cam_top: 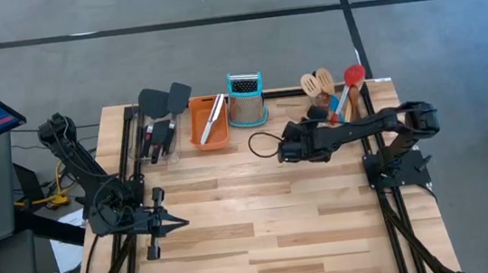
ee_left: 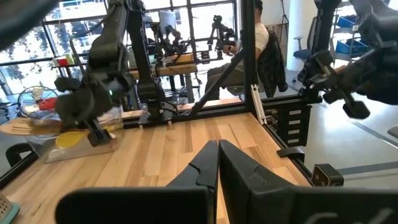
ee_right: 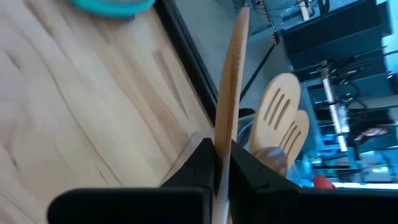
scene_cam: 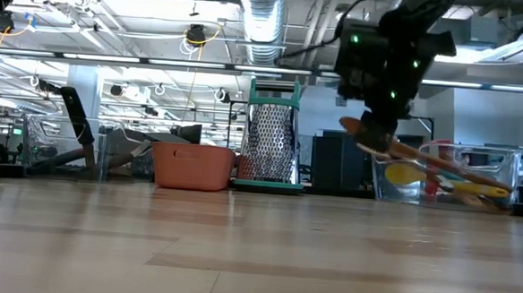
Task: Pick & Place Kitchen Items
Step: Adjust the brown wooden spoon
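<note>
A clear bin (cam_top: 338,99) at the far right holds the kitchen items: slotted wooden spatulas (ee_right: 281,118), a red spoon (cam_top: 353,76), and yellow (scene_cam: 405,173) and blue ones. My right gripper (ee_right: 221,152) stands just in front of the bin, shut on the handle of a wooden utensil (scene_cam: 440,167). That utensil's far end stays among the others in the bin (scene_cam: 488,181). My left gripper (cam_top: 180,222) waits shut near the table's left side, holding nothing. Black turners (cam_top: 164,99) stick out of a second clear holder at the far left. My right gripper pinches the wooden handle (ee_right: 227,124) between its two fingers, close to its free end (scene_cam: 348,124). The fingers slant down toward the table's far edge and lie across the handle. The handle slopes gently down from the gripper into the bin, clear of the tabletop.
An orange tray (cam_top: 199,127) with a steel utensil in it and a steel box grater (cam_top: 247,100) stand at the far middle. A black cable loop (cam_top: 263,144) hangs above the table left of the right wrist. The near half of the tabletop (cam_top: 272,233) is bare wood.
</note>
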`<state>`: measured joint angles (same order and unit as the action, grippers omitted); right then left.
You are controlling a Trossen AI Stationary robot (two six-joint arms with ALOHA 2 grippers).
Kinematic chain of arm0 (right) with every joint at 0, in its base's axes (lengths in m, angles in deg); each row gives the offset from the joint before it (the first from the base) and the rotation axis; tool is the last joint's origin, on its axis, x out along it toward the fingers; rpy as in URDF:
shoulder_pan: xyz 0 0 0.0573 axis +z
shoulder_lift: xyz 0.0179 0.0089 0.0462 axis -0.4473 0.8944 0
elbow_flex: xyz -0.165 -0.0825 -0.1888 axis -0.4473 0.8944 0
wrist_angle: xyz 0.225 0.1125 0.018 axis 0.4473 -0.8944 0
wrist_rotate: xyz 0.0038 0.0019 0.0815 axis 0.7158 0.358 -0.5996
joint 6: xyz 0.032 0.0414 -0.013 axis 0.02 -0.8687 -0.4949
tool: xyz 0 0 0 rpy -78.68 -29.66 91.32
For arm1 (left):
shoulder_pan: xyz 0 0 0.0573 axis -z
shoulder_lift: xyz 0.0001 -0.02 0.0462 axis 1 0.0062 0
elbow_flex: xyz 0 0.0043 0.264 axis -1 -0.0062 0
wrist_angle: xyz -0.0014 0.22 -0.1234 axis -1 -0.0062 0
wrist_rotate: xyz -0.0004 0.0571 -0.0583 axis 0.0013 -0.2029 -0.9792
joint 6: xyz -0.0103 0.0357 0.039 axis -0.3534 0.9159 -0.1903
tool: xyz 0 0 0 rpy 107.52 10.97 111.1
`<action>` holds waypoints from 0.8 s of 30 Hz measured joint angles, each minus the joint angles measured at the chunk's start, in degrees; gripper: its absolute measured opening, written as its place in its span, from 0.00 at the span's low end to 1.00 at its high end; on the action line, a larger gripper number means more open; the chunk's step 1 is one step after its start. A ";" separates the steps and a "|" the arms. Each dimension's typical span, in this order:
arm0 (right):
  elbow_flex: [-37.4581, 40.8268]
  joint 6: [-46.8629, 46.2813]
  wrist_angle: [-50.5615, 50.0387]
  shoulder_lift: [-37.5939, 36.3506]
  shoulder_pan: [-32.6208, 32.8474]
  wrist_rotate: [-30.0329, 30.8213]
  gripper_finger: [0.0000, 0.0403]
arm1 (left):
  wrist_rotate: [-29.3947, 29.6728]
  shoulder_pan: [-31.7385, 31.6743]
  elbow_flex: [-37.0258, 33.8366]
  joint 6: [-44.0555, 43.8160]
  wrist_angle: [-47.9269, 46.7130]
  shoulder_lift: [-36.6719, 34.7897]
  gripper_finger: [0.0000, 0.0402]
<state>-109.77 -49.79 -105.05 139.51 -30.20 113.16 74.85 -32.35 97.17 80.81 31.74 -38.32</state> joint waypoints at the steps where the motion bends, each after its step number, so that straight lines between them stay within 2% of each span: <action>1: -0.80 -0.27 -0.47 -0.62 0.09 -0.36 0.02 | 0.00 -0.02 0.00 0.00 0.00 0.00 0.00; 8: -6.14 -1.00 -3.40 -10.53 -0.84 -2.03 0.02 | -0.02 -0.02 0.00 0.00 0.00 0.00 0.00; 14: -8.15 -0.37 -3.96 -22.47 -4.15 -7.37 0.02 | -0.07 0.00 0.00 -0.14 -0.01 0.01 0.00; 19: -8.22 -0.68 -4.07 -30.41 -10.06 -11.72 0.02 | -0.26 0.00 0.00 -0.15 -0.01 0.00 0.00; 24: -8.17 -4.32 -4.09 -34.00 -17.84 -16.17 0.02 | -0.26 0.00 0.00 -0.04 -0.02 0.02 0.00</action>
<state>-117.94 -54.12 -109.14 105.51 -48.04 96.99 74.58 -32.35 97.17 80.76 31.73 -38.30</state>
